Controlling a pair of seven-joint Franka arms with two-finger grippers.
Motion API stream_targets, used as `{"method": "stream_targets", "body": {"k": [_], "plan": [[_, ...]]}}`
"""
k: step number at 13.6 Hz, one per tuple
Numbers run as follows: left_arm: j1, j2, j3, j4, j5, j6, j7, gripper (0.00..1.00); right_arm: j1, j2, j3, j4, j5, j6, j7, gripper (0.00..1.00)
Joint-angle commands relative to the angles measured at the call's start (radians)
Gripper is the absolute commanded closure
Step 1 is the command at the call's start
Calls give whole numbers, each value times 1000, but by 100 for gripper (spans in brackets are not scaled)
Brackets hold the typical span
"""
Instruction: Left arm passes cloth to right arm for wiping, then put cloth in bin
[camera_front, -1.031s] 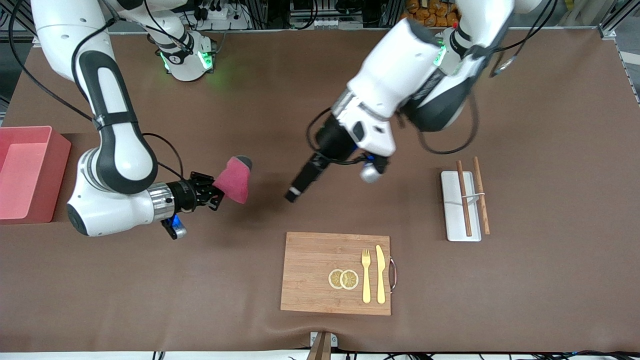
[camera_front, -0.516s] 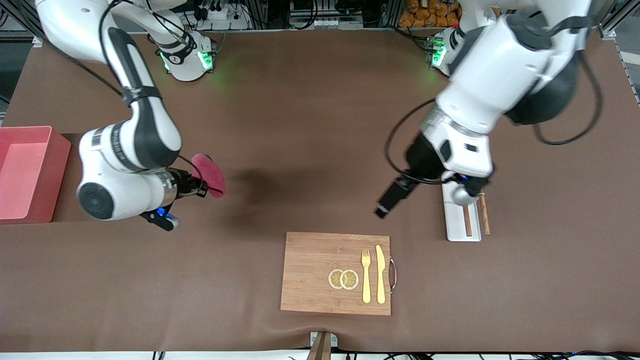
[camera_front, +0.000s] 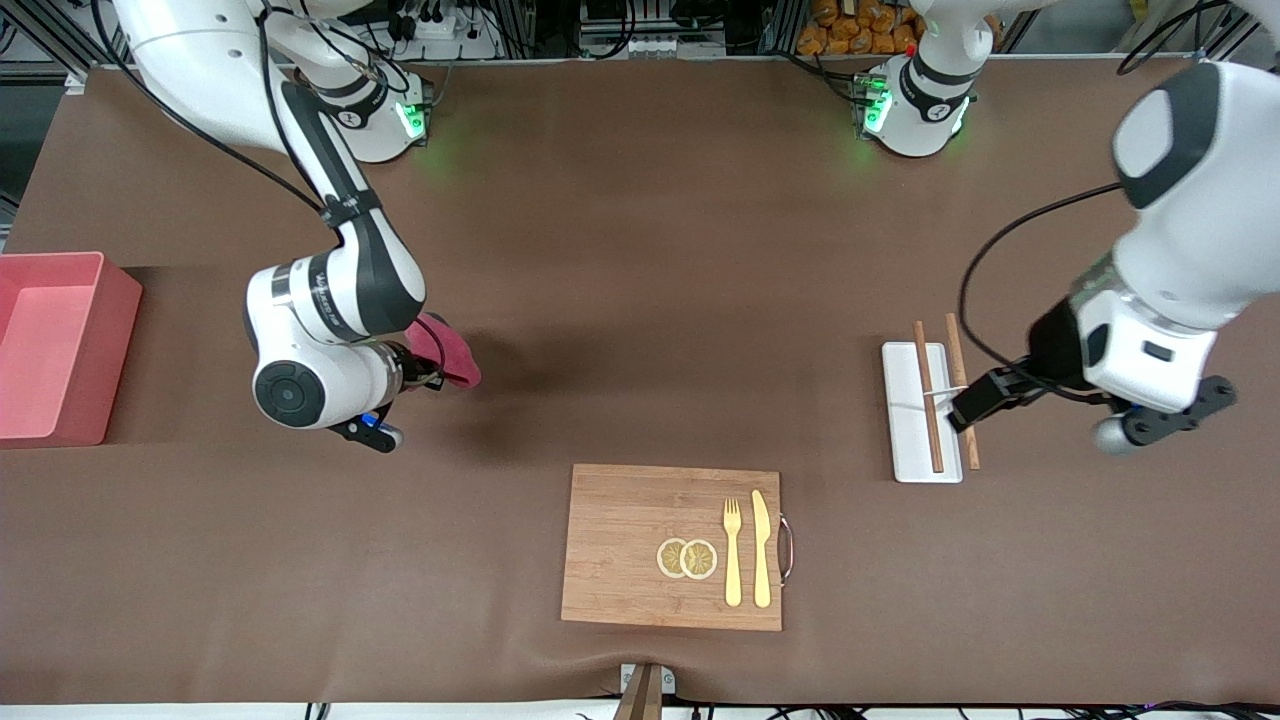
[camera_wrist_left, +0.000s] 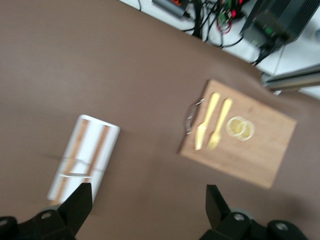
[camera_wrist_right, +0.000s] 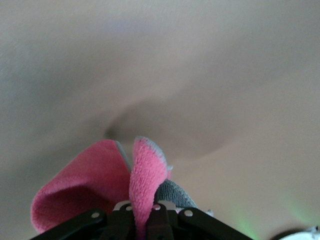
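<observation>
Front view: the right arm (camera_front: 335, 300) bends over the brown worktop (camera_front: 640, 250) toward its own end, and its pincer (camera_front: 425, 366) pinches the crimson cloth (camera_front: 447, 350) well above the surface. The cloth's long axis slants from the pincer toward the middle of the worktop. The pink bin (camera_front: 55, 345) sits well apart at the worktop's edge. The left pincer (camera_front: 965, 412) hangs over the white tray (camera_front: 905, 420) bearing wooden chopsticks (camera_front: 930, 400).

Left wrist view: black fingers (camera_wrist_left: 77, 207) stand spread, with tray and bamboo cutting board (camera_wrist_left: 240, 142) below.

Right wrist view: fingers pressed together on the folded cloth (camera_wrist_right: 100, 190), grey reverse showing.
</observation>
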Motion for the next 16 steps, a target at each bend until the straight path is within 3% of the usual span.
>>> {"method": "stream_targets", "body": {"k": [1,3,5,8,11,13,16], "plan": [[67,-47,-1,-27,19,-113,155,0,-72,5,3,-26,-30,65,-105,100],[114,-71,0,-33,25,-191,238,0,-141,11,3,-43,-49,88,-203,100],[130,-102,-3,-37,121,-253,253,0,-235,14,3,-69,-83,142,-330,100],[139,-165,-6,-109,175,-251,266,0,-388,14,3,-62,-150,153,-545,100],[157,-179,-8,-115,174,-239,328,0,-557,11,3,-14,-223,151,-807,100],[167,-179,-8,-115,166,-228,350,0,-623,5,2,28,-261,142,-920,100],[167,-176,-9,-115,161,-222,353,0,-655,-39,2,62,-409,133,-951,100]]}}
